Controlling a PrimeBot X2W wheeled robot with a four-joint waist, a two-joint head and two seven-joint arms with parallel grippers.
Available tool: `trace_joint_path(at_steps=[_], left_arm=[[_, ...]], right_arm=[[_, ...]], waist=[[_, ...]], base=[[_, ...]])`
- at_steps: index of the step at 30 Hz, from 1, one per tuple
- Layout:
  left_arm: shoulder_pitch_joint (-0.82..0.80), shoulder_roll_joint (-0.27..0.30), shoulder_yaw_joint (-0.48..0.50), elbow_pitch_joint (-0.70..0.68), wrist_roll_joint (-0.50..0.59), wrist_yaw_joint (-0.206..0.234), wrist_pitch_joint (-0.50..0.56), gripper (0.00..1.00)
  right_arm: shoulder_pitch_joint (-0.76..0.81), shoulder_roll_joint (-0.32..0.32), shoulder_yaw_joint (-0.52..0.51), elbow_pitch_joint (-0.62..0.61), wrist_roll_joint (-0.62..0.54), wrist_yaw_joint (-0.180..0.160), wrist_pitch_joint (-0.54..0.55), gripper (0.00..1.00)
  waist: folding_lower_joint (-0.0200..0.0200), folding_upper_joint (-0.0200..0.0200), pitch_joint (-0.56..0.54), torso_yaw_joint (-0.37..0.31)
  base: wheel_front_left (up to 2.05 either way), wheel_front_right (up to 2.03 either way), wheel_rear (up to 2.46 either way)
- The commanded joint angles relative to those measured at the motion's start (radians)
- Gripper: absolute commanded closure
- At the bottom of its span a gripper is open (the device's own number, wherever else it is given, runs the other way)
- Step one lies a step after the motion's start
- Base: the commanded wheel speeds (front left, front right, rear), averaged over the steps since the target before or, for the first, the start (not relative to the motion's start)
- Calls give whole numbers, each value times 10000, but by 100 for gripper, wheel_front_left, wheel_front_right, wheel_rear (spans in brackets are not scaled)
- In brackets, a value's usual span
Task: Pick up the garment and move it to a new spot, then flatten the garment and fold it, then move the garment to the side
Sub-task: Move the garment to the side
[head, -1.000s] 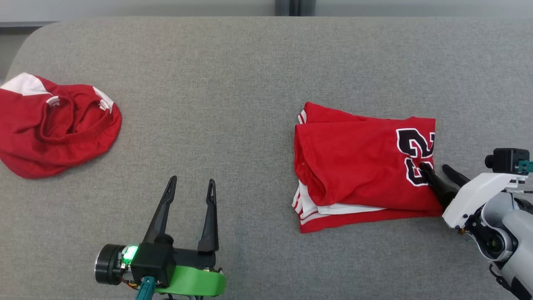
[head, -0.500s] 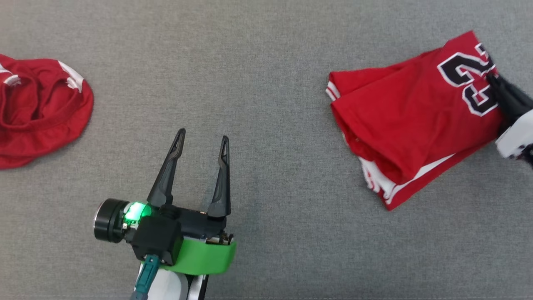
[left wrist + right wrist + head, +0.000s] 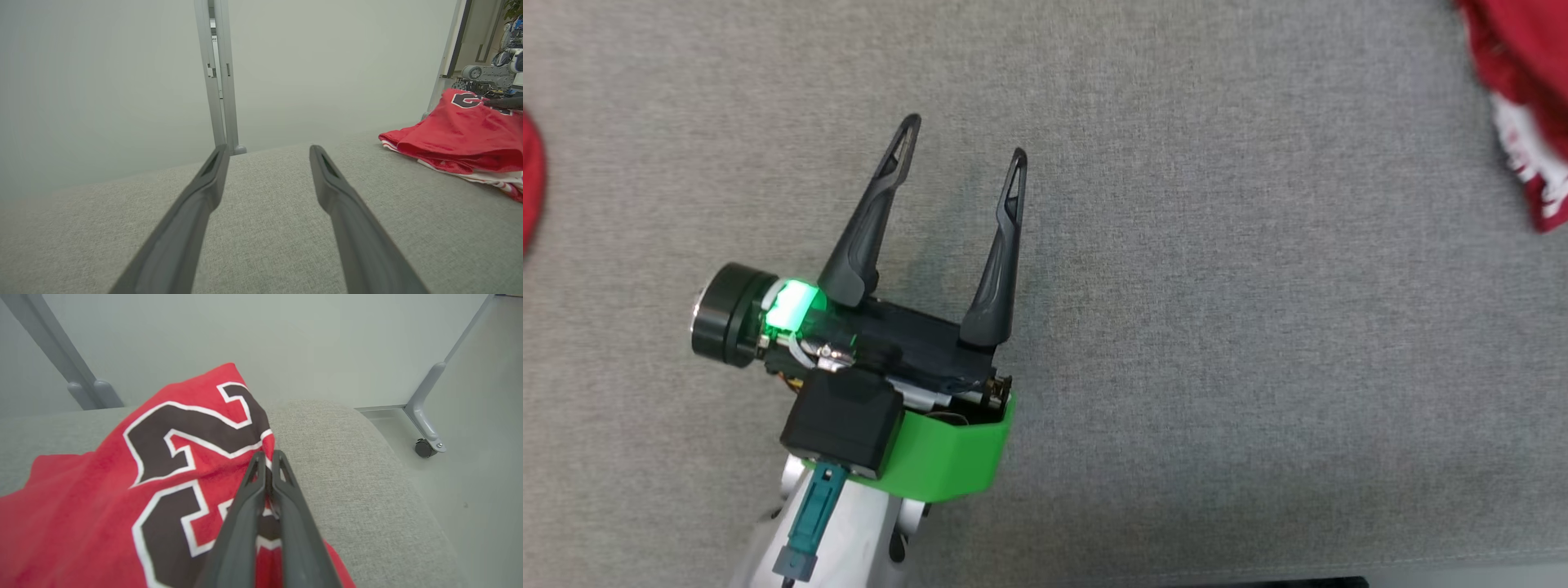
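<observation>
Red jersey (image 3: 102, 490), folded, lies near the grey cushion's (image 3: 367, 477) rounded right end. Right gripper (image 3: 267, 457), fingers spread a second ago, now pinches the numbered edge tight. Likely the final step, the move aside, has begun. Left gripper (image 3: 965, 139) hovers wide and empty over mid-cushion.

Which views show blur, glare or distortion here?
Head view: jersey at the upper right edge is smeared; left tool sharp, its green light glowing without flare. Left wrist view: wide-angle stretch, fingers soft near the lens. Right wrist view: right tool soft low down, jersey number crisp; flat, even light.
</observation>
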Motion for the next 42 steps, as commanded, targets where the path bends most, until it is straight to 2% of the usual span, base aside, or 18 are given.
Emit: trace_joint_path(at_steps=[1, 6, 14, 15, 16, 17, 21, 22, 23, 24, 25, 26, 32, 37, 42], left_arm=[[-281, 78, 5, -55, 67, -66, -5, 0], [-529, 155, -59, -199, 142, -67, -3, 0], [-671, 200, -211, -232, 107, -7, -5, 0], [-687, 200, -231, -219, 87, 1, -5, 0], [-716, 198, -252, -193, 64, -2, -3, 0], [-748, 194, -269, -154, 49, -13, -5, 0], [-709, 167, -281, -68, -44, 94, -5, 0], [-627, 157, -279, -35, -80, 130, -5, 0], [-40, 139, -117, 183, -288, 358, -3, 0], [586, 116, 187, 426, -520, 504, -5, 0], [764, 114, 271, 496, -577, 531, -5, 0], [1336, 107, 553, 717, -705, 536, -5, 0], [2402, 87, 1055, 996, -880, 527, -5, 0], [3223, 67, 1445, 1147, -978, 528, -4, 0], [3903, 48, 1781, 1298, -1070, 487, -3, 0]], right_arm=[[-93, -244, -187, 81, 135, -19, -99, 100], [225, -1087, -734, 336, 398, -19, -200, 100], [526, -1883, -1263, 770, 408, -19, -245, 100], [454, -1939, -1360, 904, 340, -19, -273, 71], [389, -1973, -1418, 1032, 268, -19, -302, 18], [310, -1972, -1454, 1160, 101, -19, -338, 0], [140, -1461, -1274, 1348, -906, -17, -434, 0], [71, -1200, -1257, 1343, -1241, -17, -458, 0], [137, 496, -1535, 820, -2742, -17, -501, 0], [1029, 2275, -2084, 254, -3985, -17, -498, 0], [1253, 2668, -2191, 154, -4171, -19, -499, 0], [2112, 3874, -2398, -181, -4782, -17, -500, 0], [3688, 5647, -2675, -917, -5536, -17, -502, 0], [4884, 6694, -3050, -1638, -6162, -17, -502, 0], [5938, 7456, -3385, -2433, -6877, -17, -501, 0]], waist=[[-2, -1, 989, -316], [-2, -1, 1355, -218], [-2, -1, 1679, 77], [-2, -1, 1688, 121], [-2, -1, 1676, 167], [-2, -1, 1630, 225], [-2, -1, 1184, 361], [-2, -1, 977, 375], [-2, -1, -208, 340], [-2, -1, -1391, 274], [-2, -1, -1665, 255], [-2, -1, -2555, 196], [-2, -1, -4052, 96], [-2, -1, -5072, -3], [-2, -1, -5797, -110]], base=[[0, 0, 0], [0, 0, 0], [0, 0, 0], [0, 0, 0], [0, 0, 0], [0, 0, 0], [0, 0, 0], [0, 0, 0], [0, 0, 0], [0, 0, 0], [0, 0, 0], [0, 0, 0], [0, 0, 0], [0, 0, 0], [0, 0, 0]])
